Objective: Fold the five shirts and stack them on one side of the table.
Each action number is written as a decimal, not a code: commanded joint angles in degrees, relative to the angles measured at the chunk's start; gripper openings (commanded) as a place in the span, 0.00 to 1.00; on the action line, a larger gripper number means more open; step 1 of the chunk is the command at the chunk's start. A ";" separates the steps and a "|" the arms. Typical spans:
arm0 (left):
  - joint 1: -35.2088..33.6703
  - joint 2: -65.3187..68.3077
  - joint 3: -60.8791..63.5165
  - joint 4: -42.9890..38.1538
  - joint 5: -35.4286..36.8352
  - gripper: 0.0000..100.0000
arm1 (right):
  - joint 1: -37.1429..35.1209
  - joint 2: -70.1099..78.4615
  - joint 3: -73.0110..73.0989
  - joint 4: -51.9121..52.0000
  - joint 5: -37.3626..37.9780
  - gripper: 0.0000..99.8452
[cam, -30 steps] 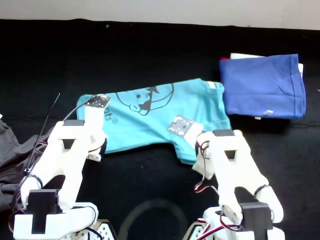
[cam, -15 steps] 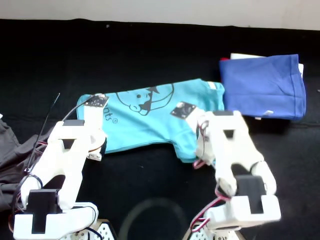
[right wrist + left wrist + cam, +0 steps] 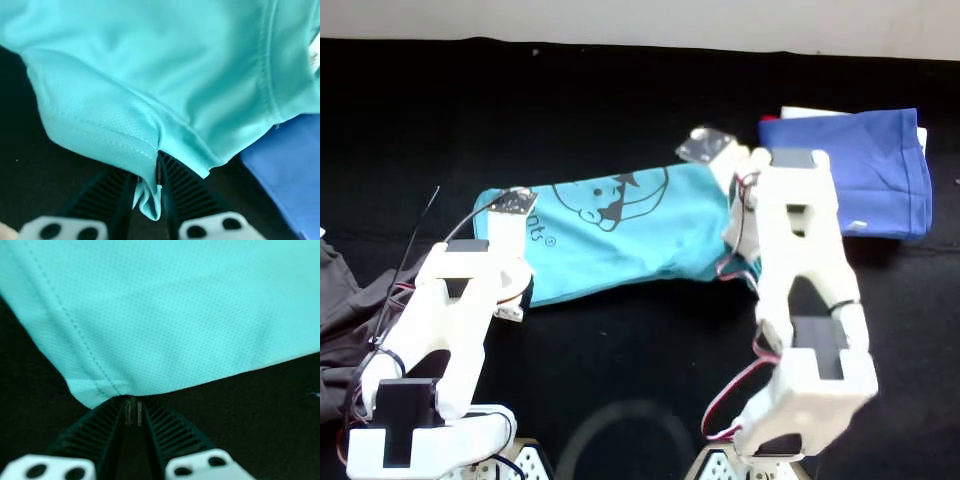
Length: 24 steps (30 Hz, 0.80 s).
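Note:
A teal shirt (image 3: 620, 235) with a dark print lies spread across the middle of the black table (image 3: 620, 90). My left gripper (image 3: 134, 412) is shut on the near left corner of the teal shirt (image 3: 175, 315), and the left arm (image 3: 470, 290) stands over that corner. My right gripper (image 3: 157, 175) is shut on a bunched fold of the teal shirt (image 3: 165, 65), held at the shirt's right end. The right arm (image 3: 795, 230) stretches out there, close beside the folded blue shirt (image 3: 845, 170).
The folded blue shirt (image 3: 285, 175) lies at the back right on top of a white garment (image 3: 810, 112). Dark crumpled clothing (image 3: 340, 310) lies at the left edge near the left arm's base. Bare table runs along the back and in front of the teal shirt.
My right arm has swung from the shirt's front right edge up toward the back right, taking the hanging sleeve part with it. The shirt's front edge now runs straight. The left arm has kept still.

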 commanded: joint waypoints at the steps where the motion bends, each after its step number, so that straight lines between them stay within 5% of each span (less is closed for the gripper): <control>1: -0.75 0.04 -0.22 -2.46 0.44 0.01 | 0.48 6.81 -11.38 -1.89 0.70 0.01; 9: -0.75 0.04 -0.22 -2.46 0.44 0.01 | -2.77 24.57 -34.15 -1.27 -0.62 0.01; 12: -0.75 0.04 -0.22 -2.46 0.53 0.01 | -3.65 29.76 -40.13 -1.27 -7.30 0.05; 18: -0.75 0.04 -0.22 -2.46 0.53 0.01 | -3.56 36.26 -49.27 -1.45 -19.34 0.28; 24: -0.75 0.04 -0.22 -2.37 0.53 0.01 | -2.86 37.41 -59.82 1.27 -31.65 0.29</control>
